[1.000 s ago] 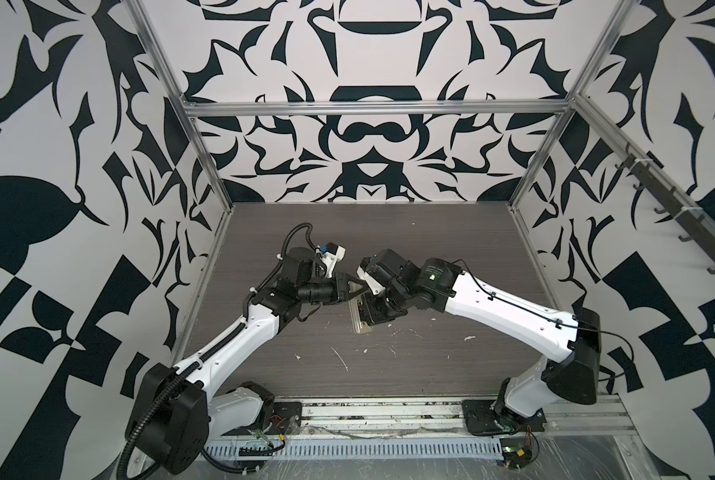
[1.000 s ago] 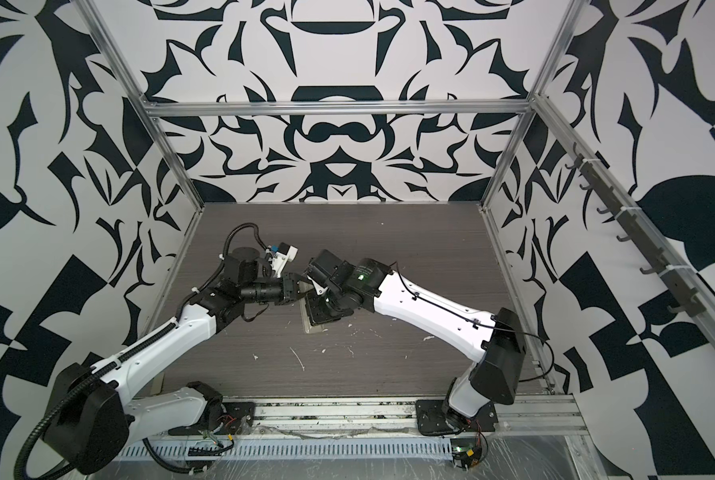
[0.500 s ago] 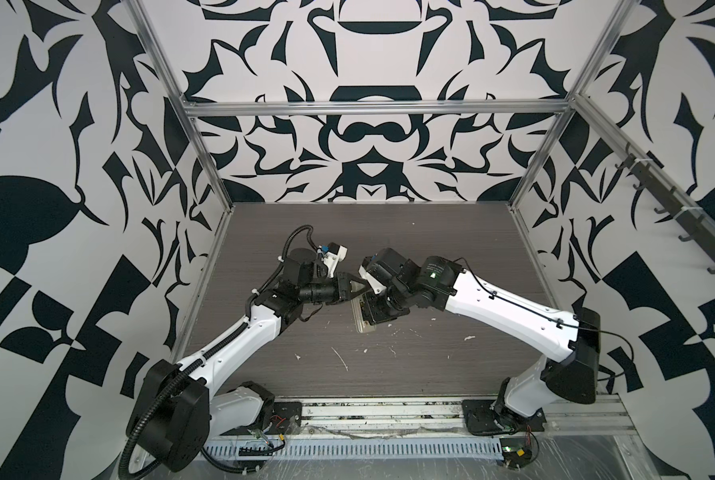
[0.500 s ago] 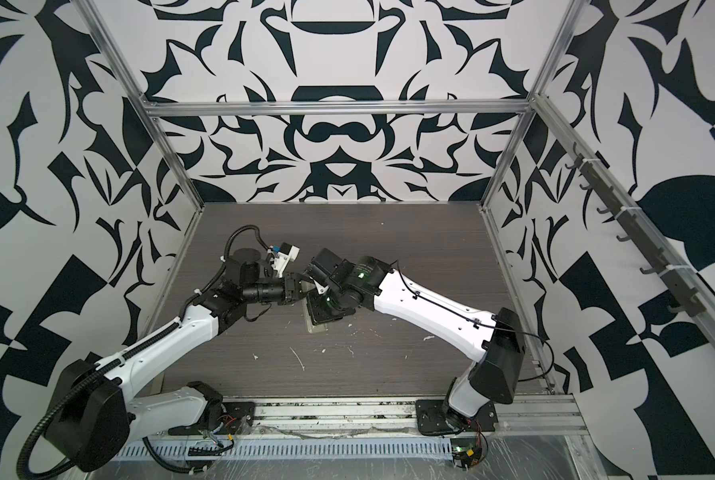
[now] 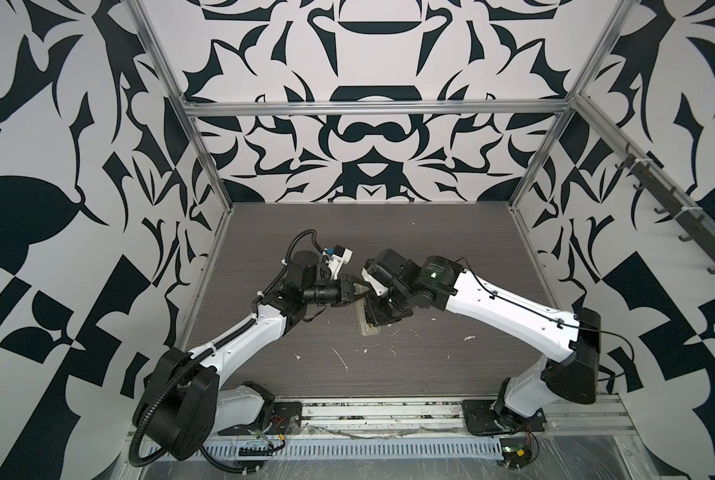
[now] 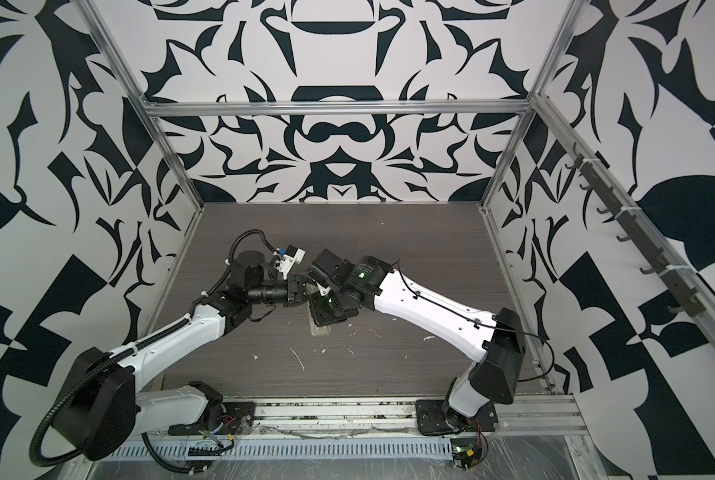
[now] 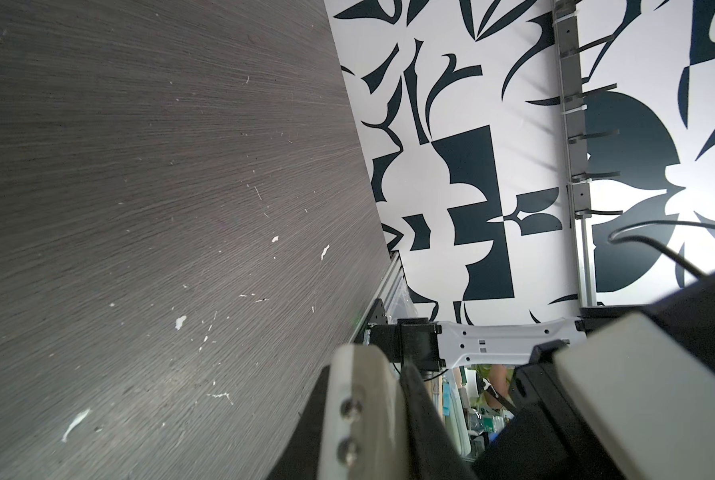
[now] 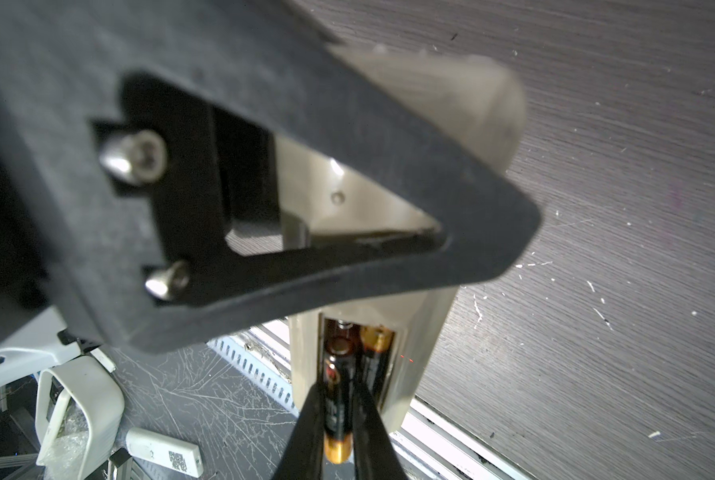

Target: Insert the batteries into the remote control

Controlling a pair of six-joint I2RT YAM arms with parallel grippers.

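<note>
The pale remote control (image 8: 414, 345) lies back up, its battery recess open. In both top views only its near end (image 5: 368, 330) (image 6: 320, 330) shows under the two wrists. One of the batteries (image 8: 375, 349) lies in the recess. The other battery (image 8: 337, 415) sits beside it, gold end sticking out, with my right gripper (image 8: 337, 388) opening around it. My left gripper (image 5: 353, 291) (image 7: 389, 361) reaches in from the left and is shut on the remote's far end. Its black finger (image 8: 389, 257) lies across the remote's back.
White flecks and scratches (image 5: 339, 357) dot the dark wood table. A metal rail (image 5: 389, 411) runs along the front edge. Below the table lie a white handset with a code label (image 8: 164, 451) and a white holder (image 8: 77, 399). Patterned walls close three sides.
</note>
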